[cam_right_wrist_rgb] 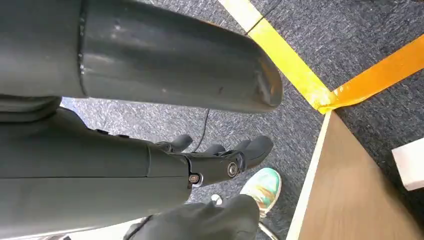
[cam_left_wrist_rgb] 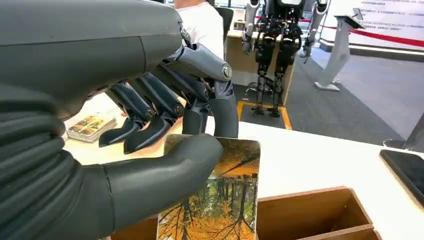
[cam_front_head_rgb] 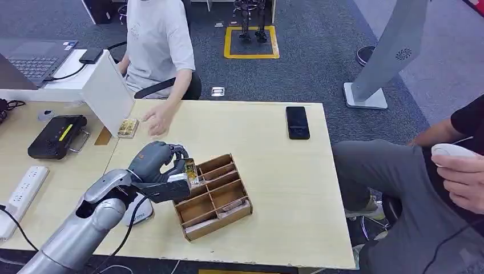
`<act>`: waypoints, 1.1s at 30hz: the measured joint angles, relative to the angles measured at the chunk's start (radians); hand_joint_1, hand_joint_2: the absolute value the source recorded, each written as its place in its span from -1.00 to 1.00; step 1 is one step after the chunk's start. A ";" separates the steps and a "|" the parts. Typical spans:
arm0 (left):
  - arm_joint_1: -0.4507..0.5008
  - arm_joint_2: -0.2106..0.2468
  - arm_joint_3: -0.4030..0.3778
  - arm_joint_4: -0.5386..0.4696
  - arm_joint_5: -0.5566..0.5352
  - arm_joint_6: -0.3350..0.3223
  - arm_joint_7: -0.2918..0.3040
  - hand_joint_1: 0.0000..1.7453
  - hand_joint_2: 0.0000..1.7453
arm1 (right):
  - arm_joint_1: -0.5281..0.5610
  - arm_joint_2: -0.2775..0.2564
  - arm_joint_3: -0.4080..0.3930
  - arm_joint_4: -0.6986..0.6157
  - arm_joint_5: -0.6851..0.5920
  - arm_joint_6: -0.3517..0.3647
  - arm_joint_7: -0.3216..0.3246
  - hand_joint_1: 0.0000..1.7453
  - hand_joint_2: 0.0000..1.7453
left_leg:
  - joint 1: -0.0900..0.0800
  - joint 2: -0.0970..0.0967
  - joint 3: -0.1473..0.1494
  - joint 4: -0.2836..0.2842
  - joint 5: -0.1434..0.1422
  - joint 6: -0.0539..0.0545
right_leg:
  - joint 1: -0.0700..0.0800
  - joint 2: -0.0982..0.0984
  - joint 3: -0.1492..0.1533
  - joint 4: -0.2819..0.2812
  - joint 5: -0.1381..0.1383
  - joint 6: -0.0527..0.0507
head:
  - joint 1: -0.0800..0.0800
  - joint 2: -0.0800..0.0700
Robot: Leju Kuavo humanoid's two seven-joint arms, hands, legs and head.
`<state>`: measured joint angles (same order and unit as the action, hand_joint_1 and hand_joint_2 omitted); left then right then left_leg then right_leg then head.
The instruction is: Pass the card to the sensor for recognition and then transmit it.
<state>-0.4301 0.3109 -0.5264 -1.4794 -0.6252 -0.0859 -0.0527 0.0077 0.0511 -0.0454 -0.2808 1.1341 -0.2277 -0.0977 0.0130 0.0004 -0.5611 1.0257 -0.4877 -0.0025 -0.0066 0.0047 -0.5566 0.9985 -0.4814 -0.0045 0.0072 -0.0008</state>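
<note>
Nearest you, the left arm (cam_front_head_rgb: 85,222) comes up from the table's (cam_front_head_rgb: 285,188) near edge at about 7 o'clock, and the left hand (cam_front_head_rgb: 157,162) sits just left of the wooden tray (cam_front_head_rgb: 214,194). Your left hand pinches the card (cam_left_wrist_rgb: 220,200): the thumb (cam_left_wrist_rgb: 165,175) presses its printed face (autumn trees, orange and yellow) while the darker fingers (cam_left_wrist_rgb: 220,107) close behind its top edge. In the head view the card (cam_front_head_rgb: 190,169) stands upright at the tray's upper left corner, above the compartments; whether its bottom edge touches the wood you cannot tell.

The right hand (cam_right_wrist_rgb: 220,165) hangs over grey carpet beside the table's edge, fingers loosely curled in with nothing in them.

A white rounded-rectangular device (cam_front_head_rgb: 140,210) lies under the left forearm, with a cable running from it. At 9 o'clock, on the neighbouring desk, a power strip (cam_front_head_rgb: 23,191) and a black box (cam_front_head_rgb: 57,136) with a yellow-green strip.

Farther off, at 11 o'clock, a small stack of cards (cam_front_head_rgb: 128,128) lies by a white panel (cam_front_head_rgb: 108,91), and a seated person's hand (cam_front_head_rgb: 157,120) rests just beside it. A black phone (cam_front_head_rgb: 297,122) lies at 1 o'clock near the far edge. At 3 o'clock another person sits, holding a white object (cam_front_head_rgb: 451,150).
</note>
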 joint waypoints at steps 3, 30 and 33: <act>-0.075 0.066 0.017 -0.001 0.065 0.053 0.063 1.00 1.00 | 0.007 -0.007 0.000 0.000 -0.011 -0.022 -0.019 -1.00 -1.00 | 0.004 0.001 -0.004 0.001 0.002 -0.002 | 0.003 0.001 -0.005 0.000 0.002 -0.004 | 0.001 0.000; -0.268 0.153 0.174 0.019 0.010 -0.019 0.084 1.00 1.00 | 0.016 -0.022 0.029 0.008 -0.041 -0.041 -0.029 -1.00 -1.00 | 0.005 0.000 -0.006 0.001 0.004 -0.005 | 0.003 0.001 -0.007 0.002 0.004 -0.005 | -0.003 0.000; -0.275 0.150 0.168 0.027 -0.070 0.009 0.121 1.00 1.00 | 0.017 -0.022 0.042 0.000 -0.045 -0.035 -0.022 -1.00 -1.00 | 0.004 0.001 -0.006 0.001 0.004 -0.005 | 0.003 0.001 -0.007 0.002 0.004 -0.005 | -0.003 0.000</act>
<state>-0.7051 0.4608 -0.3582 -1.4519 -0.6952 -0.0774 0.0683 0.0243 0.0290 -0.0038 -0.2812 1.0891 -0.2628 -0.1194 0.0174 0.0009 -0.5668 1.0266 -0.4836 -0.0079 -0.0034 0.0058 -0.5640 1.0005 -0.4775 -0.0093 0.0046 -0.0008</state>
